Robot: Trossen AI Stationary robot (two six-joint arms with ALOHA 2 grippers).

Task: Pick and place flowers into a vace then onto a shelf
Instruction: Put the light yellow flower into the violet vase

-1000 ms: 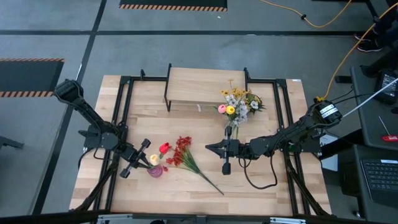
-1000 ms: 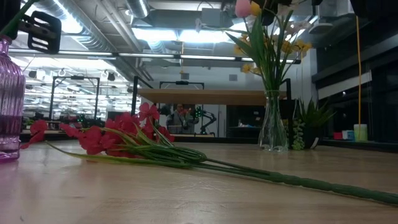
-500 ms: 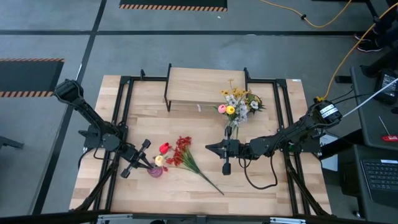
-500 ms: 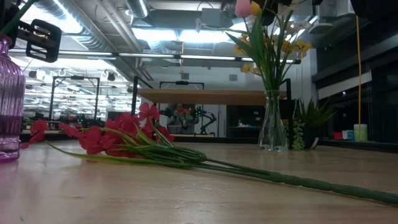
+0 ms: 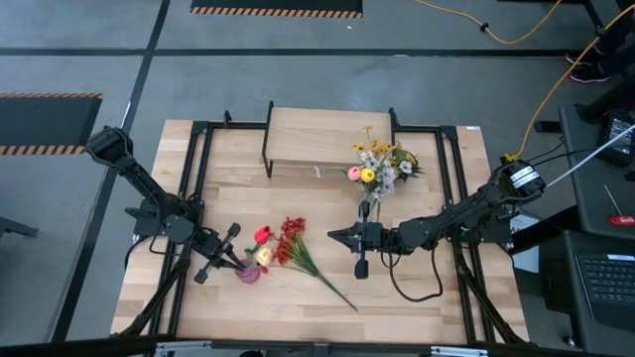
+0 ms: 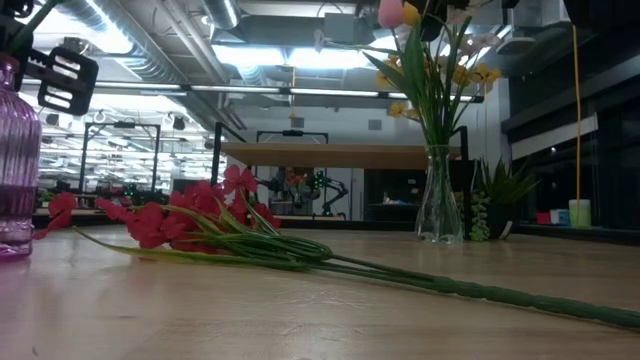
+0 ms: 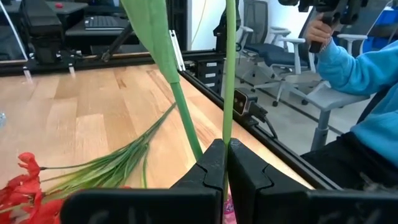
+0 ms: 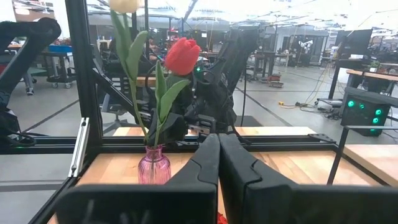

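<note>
Between left gripper [image 7: 225, 163] fingers: green tulip stem [image 7: 227, 74] pinched, stalk end down in pink vase [image 8: 153, 167] right under claw. Insertion step underway; next needs release, then red berry spray [image 5: 290, 244] lying just beside. Right gripper [image 5: 358, 268] pressed together, idle, holding nothing.

A purple ribbed vase [image 6: 14, 165] stands at the left edge of the wooden table [image 6: 300, 320]. Beside it, a red berry spray [image 6: 190, 215] lies flat, and its long green stalk reaches to the right. Farther back, a clear glass vase [image 6: 438, 205] holds yellow and pink flowers [image 6: 430, 60]. A dark gripper [image 6: 62, 75] hangs above the purple vase.
</note>
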